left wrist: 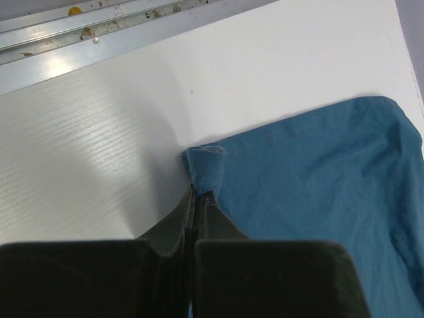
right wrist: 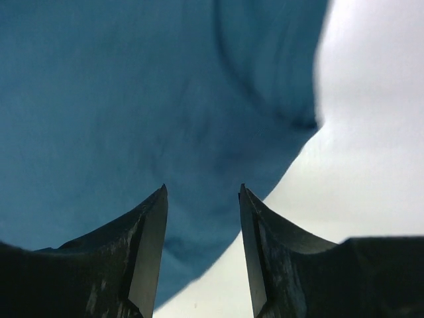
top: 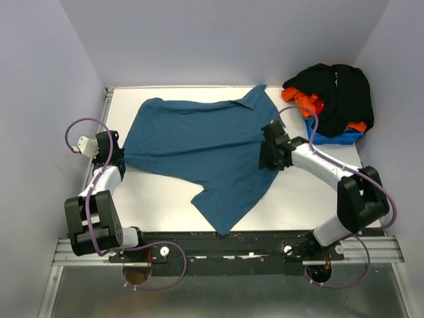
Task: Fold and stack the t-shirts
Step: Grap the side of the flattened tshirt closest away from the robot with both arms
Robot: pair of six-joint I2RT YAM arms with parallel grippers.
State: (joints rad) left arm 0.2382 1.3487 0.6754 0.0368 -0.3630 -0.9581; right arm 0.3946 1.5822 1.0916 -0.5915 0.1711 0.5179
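A teal-blue t-shirt [top: 202, 149] lies spread over the white table [top: 305, 199], its collar at the far right. My left gripper [top: 118, 158] is shut on the shirt's left corner; in the left wrist view a small bunch of blue cloth [left wrist: 205, 169] is pinched at the fingertips. My right gripper [top: 268, 156] is open and empty, hovering over the shirt's right edge [right wrist: 199, 119]. A black t-shirt [top: 338, 93] and an orange one [top: 301, 101] are heaped at the back right.
A small blue plastic bin [top: 331, 136] sits under the heap of black and orange shirts in the back right corner. Pale walls enclose the table on three sides. A metal rail [left wrist: 99, 30] runs along the table's left edge.
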